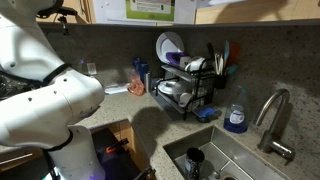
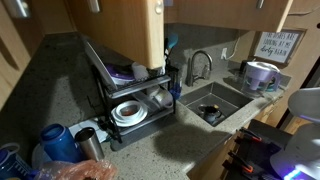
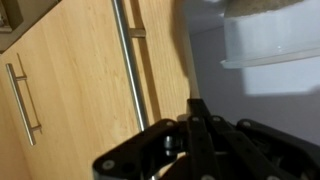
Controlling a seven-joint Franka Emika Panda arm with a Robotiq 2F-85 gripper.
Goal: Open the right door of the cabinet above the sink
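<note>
In the wrist view the pale tan cabinet [image 3: 85,60] fills the left side. One door has a long metal bar handle [image 3: 130,60]. That door's right edge stands swung away from the opening, and the pale inside with a white shelf [image 3: 270,45] shows beyond it. My gripper [image 3: 197,108] has its dark fingers pressed together, with the tip right at that door edge. In an exterior view the tan door [image 2: 125,35] hangs open above the dish rack. The steel sink [image 2: 215,100] with its curved faucet [image 2: 197,65] shows in both exterior views [image 1: 235,160].
A black dish rack [image 1: 190,85] with plates stands on the speckled counter beside the sink and under the open door [image 2: 125,100]. A neighbouring door has a shorter bar handle [image 3: 25,100]. A soap bottle [image 1: 235,118] stands by the faucet. My white arm [image 1: 45,100] fills the left.
</note>
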